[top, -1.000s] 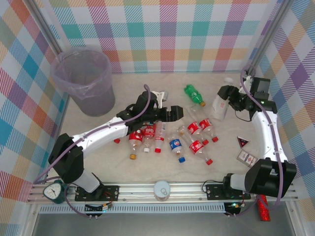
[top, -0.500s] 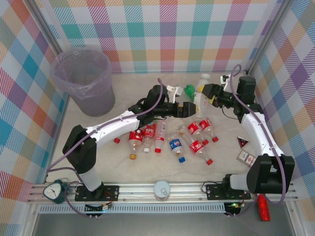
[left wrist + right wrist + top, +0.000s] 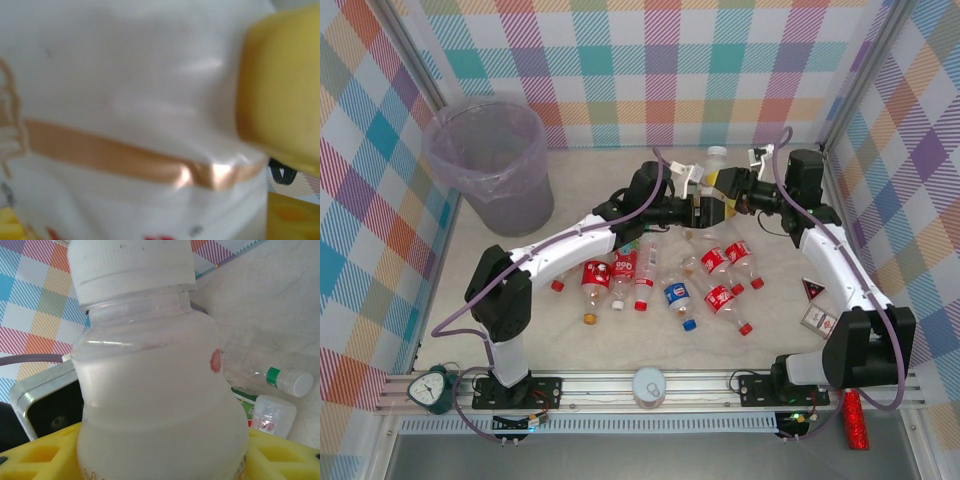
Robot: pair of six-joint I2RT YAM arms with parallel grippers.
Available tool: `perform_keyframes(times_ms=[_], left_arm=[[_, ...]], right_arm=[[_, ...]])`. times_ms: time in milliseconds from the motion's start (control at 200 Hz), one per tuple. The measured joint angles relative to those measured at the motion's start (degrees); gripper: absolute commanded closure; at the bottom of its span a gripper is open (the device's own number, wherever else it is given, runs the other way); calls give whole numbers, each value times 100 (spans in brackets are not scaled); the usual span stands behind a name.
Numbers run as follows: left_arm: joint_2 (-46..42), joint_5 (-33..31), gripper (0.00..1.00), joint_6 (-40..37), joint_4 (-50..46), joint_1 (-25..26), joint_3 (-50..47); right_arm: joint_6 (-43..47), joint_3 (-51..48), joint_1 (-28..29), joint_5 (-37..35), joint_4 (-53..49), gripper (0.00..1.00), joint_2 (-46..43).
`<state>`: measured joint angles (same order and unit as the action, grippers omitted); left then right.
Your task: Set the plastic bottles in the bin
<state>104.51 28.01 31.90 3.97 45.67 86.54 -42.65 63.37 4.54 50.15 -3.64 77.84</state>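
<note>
Top view of a pale surface (image 3: 610, 345) enclosed by pastel plaid walls, with two arms reaching in from six o'clock.

The bin (image 3: 510, 205), a grey wastebasket with a purplish liner, stood at ten o'clock. Nothing could be made out inside it except the liner.

The plastic bottles (image 3: 623, 272) lay loose on their sides around the centre of the surface, well apart from the bin. There were about seven, mostly red-labelled, with one blue-labelled bottle (image 3: 677, 295) among them.

At one o'clock both arms met over a white bottle (image 3: 716, 165) with a white cap, held upright above the surface.

- **Right end effector** (image 3: 732, 186): it was clenched on this bottle. In the right wrist view the milky body (image 3: 160, 390) sat between the yellow pads.
- **Left end effector** (image 3: 705, 210): it was pressed up against the same bottle from the nine o'clock side. In the left wrist view the blurred white body (image 3: 125, 100) was very close, with a yellow finger pad (image 3: 280, 90) just beside it. Whether that end effector was grasping the bottle or was released around it could not be told.

Judging from this, the task was at its very start. No bottle appeared to be binned. One was in the air, probably being passed toward the arm nearer the bin. Every other bottle on the surface was left to collect.
</note>
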Motion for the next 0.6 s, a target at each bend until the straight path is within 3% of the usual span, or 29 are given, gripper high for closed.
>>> perform_keyframes(times_ms=[345, 600], left_arm=[[-260, -214, 41, -153, -138, 0, -345], [-452, -570, 44, -660, -1362, -186, -92]], right_arm=[[11, 9, 42, -378, -44, 0, -2], [232, 7, -66, -1589, -468, 1, -907]])
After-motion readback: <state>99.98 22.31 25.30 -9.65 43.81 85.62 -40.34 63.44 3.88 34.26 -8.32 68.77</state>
